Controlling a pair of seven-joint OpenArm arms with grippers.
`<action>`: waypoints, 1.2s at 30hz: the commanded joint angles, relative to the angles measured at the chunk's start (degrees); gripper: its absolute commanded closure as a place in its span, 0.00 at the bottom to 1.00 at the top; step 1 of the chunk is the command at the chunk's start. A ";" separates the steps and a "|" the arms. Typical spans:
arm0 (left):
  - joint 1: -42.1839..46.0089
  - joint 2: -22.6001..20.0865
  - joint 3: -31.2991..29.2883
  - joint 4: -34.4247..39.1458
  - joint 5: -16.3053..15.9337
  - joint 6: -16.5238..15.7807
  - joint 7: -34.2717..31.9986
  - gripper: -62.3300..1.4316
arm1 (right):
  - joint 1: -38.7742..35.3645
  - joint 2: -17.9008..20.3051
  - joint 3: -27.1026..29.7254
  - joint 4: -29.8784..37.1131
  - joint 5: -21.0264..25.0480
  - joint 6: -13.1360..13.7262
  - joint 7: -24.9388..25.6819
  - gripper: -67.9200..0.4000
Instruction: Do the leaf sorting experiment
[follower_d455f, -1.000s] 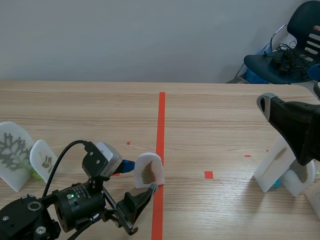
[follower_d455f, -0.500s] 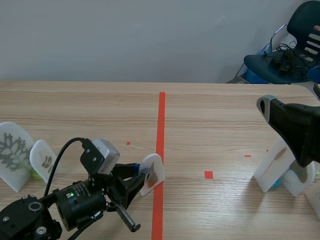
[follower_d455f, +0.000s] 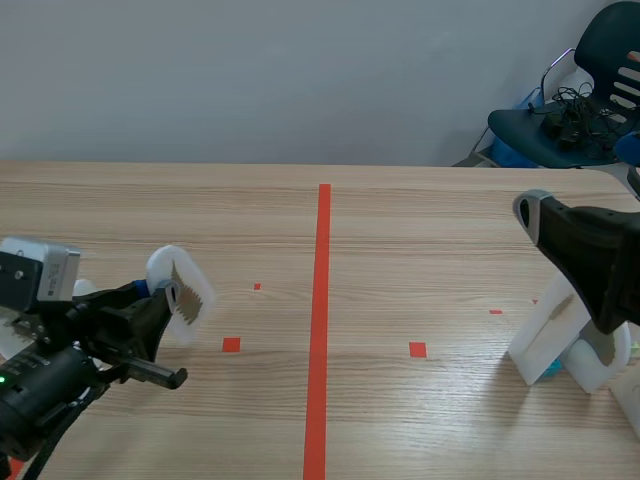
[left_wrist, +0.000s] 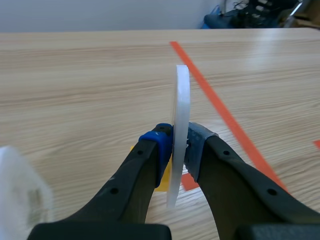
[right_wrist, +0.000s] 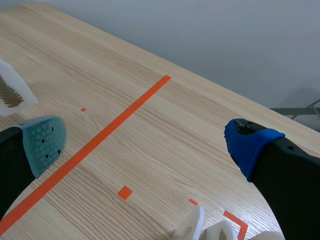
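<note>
the left fingers (left_wrist: 164, 145) are closed on a thin white leaf card (left_wrist: 181, 105), seen edge-on, its blue pad on one face and its grey pad on the other. the card stands upright in the grip. in the scene view this card (follower_d455f: 180, 296) shows a brown, fern-like leaf on its face and sits at the tip of the left arm, over the near part of the table toward its left edge, well apart from the red tape line (follower_d455f: 322, 300) that runs down the table's middle.

the right fingers (right_wrist: 46, 142) stand wide apart with nothing between them, one pad grey-green, the other blue. under them the tops of white cards (right_wrist: 194, 226) poke up; in the scene view these cards (follower_d455f: 545, 330) stand close to the table's right edge, partly behind the right arm (follower_d455f: 590, 255).

the table (follower_d455f: 430, 220) is pale wood with a straight grain, marked with small red squares on both sides of the line. behind its far edge is a plain grey wall (follower_d455f: 250, 80), and past the far right corner a dark blue chair (follower_d455f: 565, 115) holds a tangle of cables.
</note>
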 joint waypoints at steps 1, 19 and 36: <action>-0.55 0.31 -0.76 -0.79 -0.46 0.76 -1.11 0.91 | 0.52 0.13 0.13 -0.11 0.59 -0.02 0.83 0.00; -4.55 -0.02 -7.52 -11.74 -2.16 3.32 -1.62 0.91 | 0.52 0.13 0.13 -0.11 0.61 0.00 0.83 0.00; 3.02 -4.31 -12.41 2.47 -5.07 -6.67 -1.29 0.32 | 0.52 0.15 0.13 -0.11 0.61 0.00 0.83 0.00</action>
